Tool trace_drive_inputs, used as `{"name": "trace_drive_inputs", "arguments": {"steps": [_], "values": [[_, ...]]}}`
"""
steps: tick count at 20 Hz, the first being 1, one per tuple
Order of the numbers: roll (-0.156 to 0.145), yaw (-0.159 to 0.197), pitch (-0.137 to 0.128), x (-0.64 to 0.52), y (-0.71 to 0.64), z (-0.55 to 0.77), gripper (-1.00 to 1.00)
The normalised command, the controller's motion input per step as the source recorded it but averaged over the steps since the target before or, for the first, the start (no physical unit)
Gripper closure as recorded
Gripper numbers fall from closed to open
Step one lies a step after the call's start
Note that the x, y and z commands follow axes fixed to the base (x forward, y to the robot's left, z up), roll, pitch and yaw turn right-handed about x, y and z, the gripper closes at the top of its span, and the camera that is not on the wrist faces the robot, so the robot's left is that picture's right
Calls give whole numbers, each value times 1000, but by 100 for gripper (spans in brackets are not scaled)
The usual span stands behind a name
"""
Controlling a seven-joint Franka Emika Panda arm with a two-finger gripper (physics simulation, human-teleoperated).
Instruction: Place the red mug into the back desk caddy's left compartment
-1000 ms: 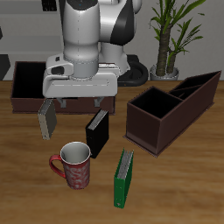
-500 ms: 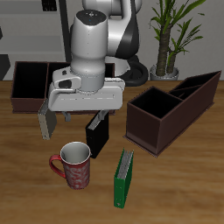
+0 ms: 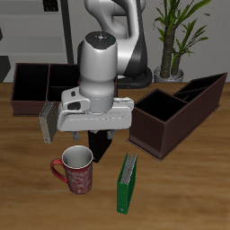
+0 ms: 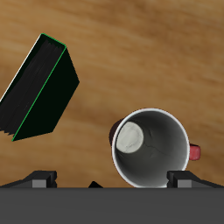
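The gripper [image 3: 87, 137] hangs just above the red mug [image 3: 76, 169], fingers spread wide (nothing between them); the mug stands upright near the table's front edge. The back desk caddy [image 3: 36, 85] sits well apart, farther back.

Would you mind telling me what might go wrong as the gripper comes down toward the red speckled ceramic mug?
1. The gripper hangs just behind the red speckled ceramic mug, so a straight descent may clip its rim and tip it.
2. The upright green-edged black book stands close beside the mug; a nudged mug could topple it.
3. The back desk caddy, a long dark brown box, is partly hidden behind the arm, which may hamper aiming.
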Motion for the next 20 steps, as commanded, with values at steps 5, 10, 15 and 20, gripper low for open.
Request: {"name": "trace_drive_inputs", "arguments": {"steps": [5,10,15,20], "values": [[-10,8,15,102,-7,-181,-100],[-7,-10,40,69,24,-309,-100],[20,-22,67,59,2,-389,-100],[-12,-26,46,36,-95,-258,100]]}}
